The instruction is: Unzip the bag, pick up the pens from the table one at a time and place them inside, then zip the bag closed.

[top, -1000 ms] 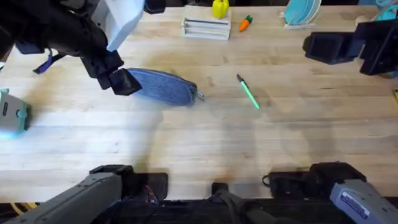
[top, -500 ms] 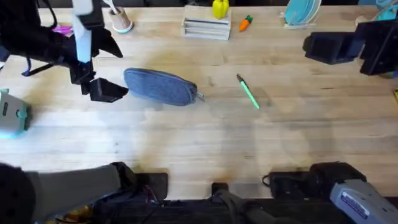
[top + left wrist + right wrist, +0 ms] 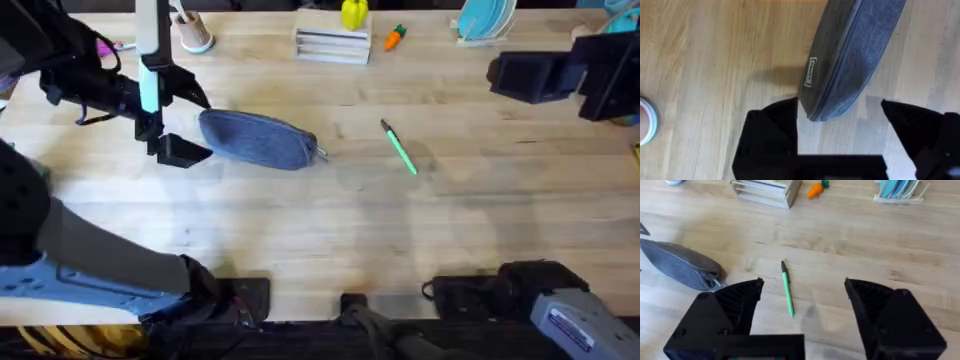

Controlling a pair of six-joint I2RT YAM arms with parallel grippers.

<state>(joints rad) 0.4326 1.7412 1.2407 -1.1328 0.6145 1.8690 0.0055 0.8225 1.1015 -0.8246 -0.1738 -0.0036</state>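
Observation:
The grey-blue bag [image 3: 258, 138] lies zipped on the table [image 3: 330, 230], its metal pull [image 3: 322, 153] at its right end. My left gripper [image 3: 192, 125] is open at the bag's left end. In the left wrist view that end of the bag [image 3: 855, 50] sits between the spread fingers [image 3: 772, 125] without touching them. A green pen [image 3: 398, 146] with a dark tip lies to the right of the bag. My right gripper [image 3: 508, 72] hangs open at the far right, high over the table. The right wrist view shows the pen [image 3: 787, 292] and bag [image 3: 680, 265] below it.
Along the back edge stand a cup [image 3: 195, 38], a wooden slatted rack [image 3: 332, 45], a yellow object [image 3: 353, 13], an orange carrot toy [image 3: 395, 37] and a rack of blue plates [image 3: 485, 20]. Bare tabletop spreads in front of the bag and pen.
My left gripper came down toward the table at the bag's left end and now stands open just at that end. The bag, pen and right arm have stayed put.

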